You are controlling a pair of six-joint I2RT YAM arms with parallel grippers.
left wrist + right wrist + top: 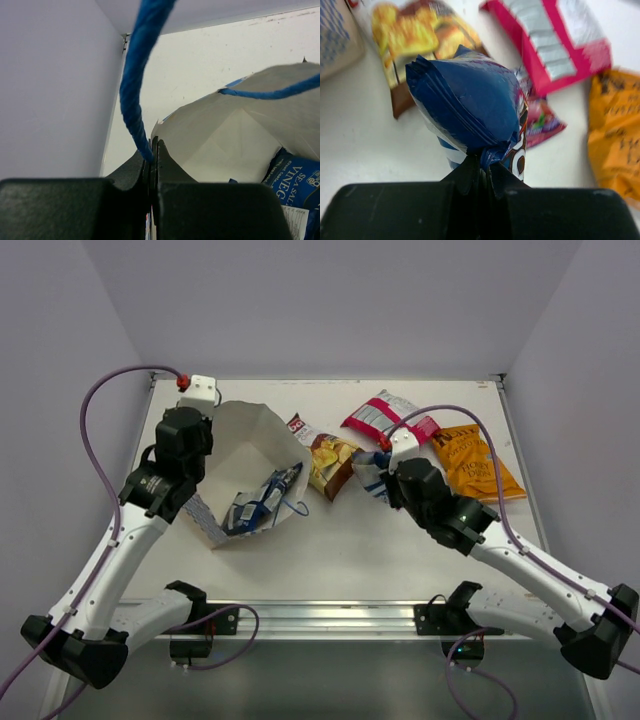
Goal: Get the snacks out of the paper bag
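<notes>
Left: my left jaws are closed on the blue string handle (134,85), holding up the paper bag (255,430) with its mouth open.

Centre: a dark blue packet (262,502) lies inside. Its long axis slants toward the right arm, which I judge nearer the mouth.

Right: my right jaws pinch the blue-white packet (470,105) beside the brown-red chips (330,462) on the table (380,550).

Only the left wrist view shows the handle grip, and only the top view shows both arms.

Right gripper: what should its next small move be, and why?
Probably the right gripper should lower and release the blue-white packet: it is shut on it, outside the paper bag, beside the pink-white striped packet on the table. The left gripper pinches the bag's string handle.
</notes>
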